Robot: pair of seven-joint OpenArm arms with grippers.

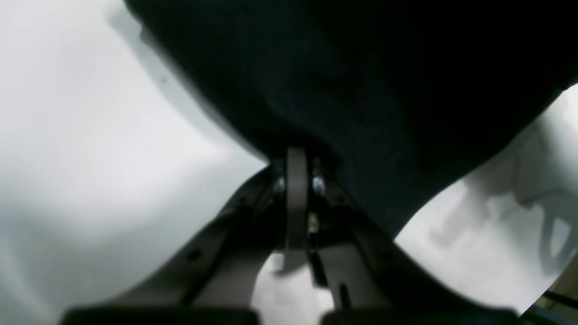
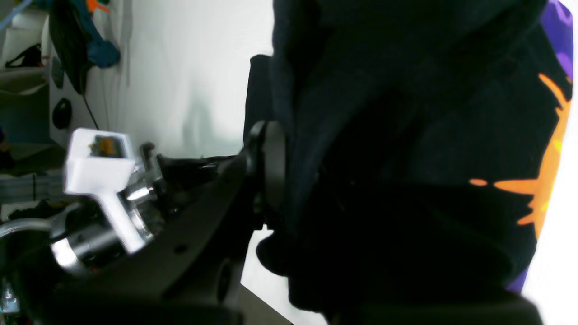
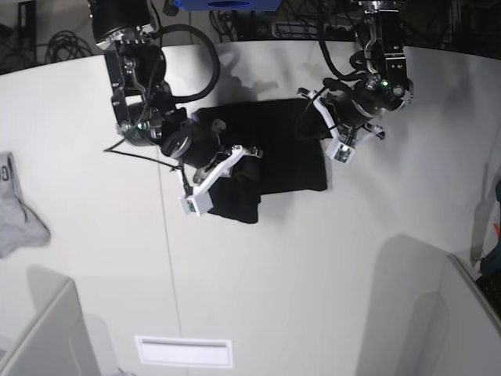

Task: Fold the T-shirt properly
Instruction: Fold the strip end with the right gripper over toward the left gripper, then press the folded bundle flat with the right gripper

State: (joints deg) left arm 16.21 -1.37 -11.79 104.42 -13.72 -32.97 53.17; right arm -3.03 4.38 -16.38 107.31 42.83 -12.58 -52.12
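Note:
The black T-shirt (image 3: 278, 153) lies partly folded at the middle of the white table (image 3: 313, 266). My left gripper (image 3: 309, 116) holds its far right edge; in the left wrist view the fingers (image 1: 296, 155) are pressed together on black fabric (image 1: 361, 81) that hangs in front of them. My right gripper (image 3: 244, 159) grips the shirt's near left part, lifted into a bunched fold. In the right wrist view one finger (image 2: 268, 171) presses against the cloth (image 2: 384, 135); the other is hidden behind it. An orange and purple print (image 2: 548, 171) shows at the shirt's edge.
A small grey cloth (image 3: 16, 207) lies at the table's left edge. A white rectangular label (image 3: 184, 351) sits near the front edge. Pale bin corners stand at the front left (image 3: 43, 337) and front right (image 3: 462, 313). Cables lie beyond the far edge.

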